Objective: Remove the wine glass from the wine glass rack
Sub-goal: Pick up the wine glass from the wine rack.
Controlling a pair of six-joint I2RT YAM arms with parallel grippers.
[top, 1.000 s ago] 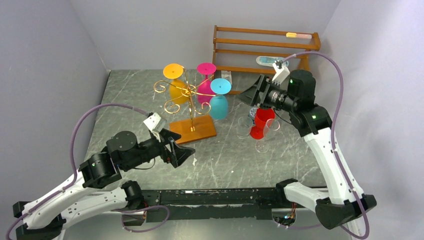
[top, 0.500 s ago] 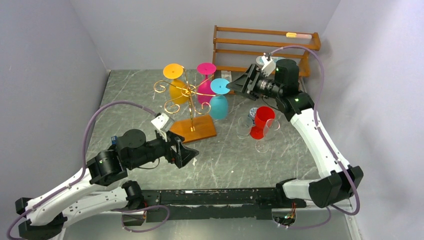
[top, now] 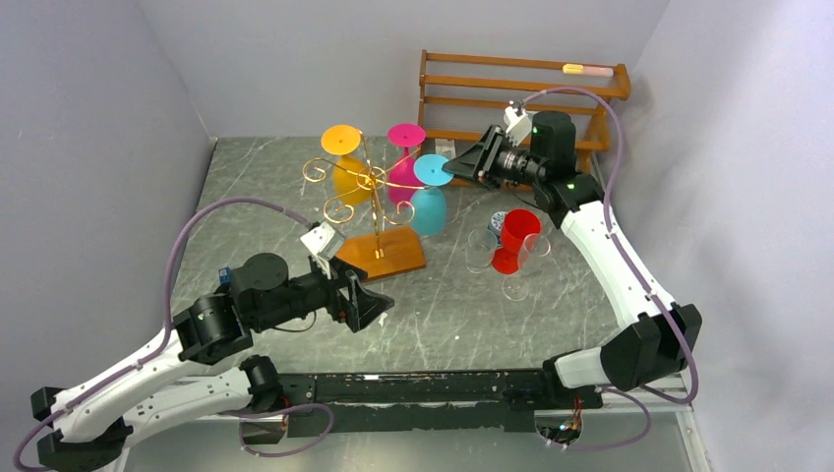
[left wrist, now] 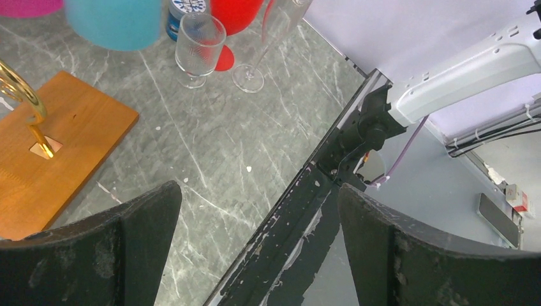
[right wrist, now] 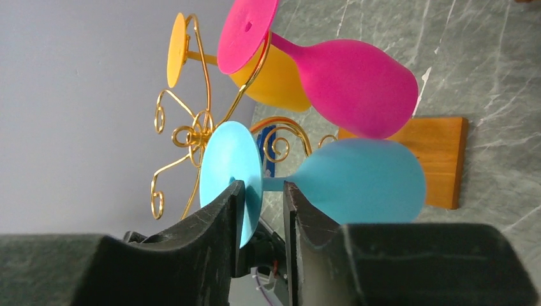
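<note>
Both the left arm [top: 118, 393] and the right arm [top: 618, 258] are built of smooth white moulded plastic links, joined by bulky round black motor housings [top: 211, 324]. A small green indicator light [top: 568, 184] glows on the right arm's upper housing. A lilac-grey rubbery cable [top: 180, 248] loops beside each arm, and a small white boxy camera block [top: 317, 239] is mounted at each wrist. The left gripper [left wrist: 258, 191] and the right gripper [right wrist: 261, 188] have broad matte black fingers [left wrist: 115, 248], scuffed with pale specks and scratches.
</note>
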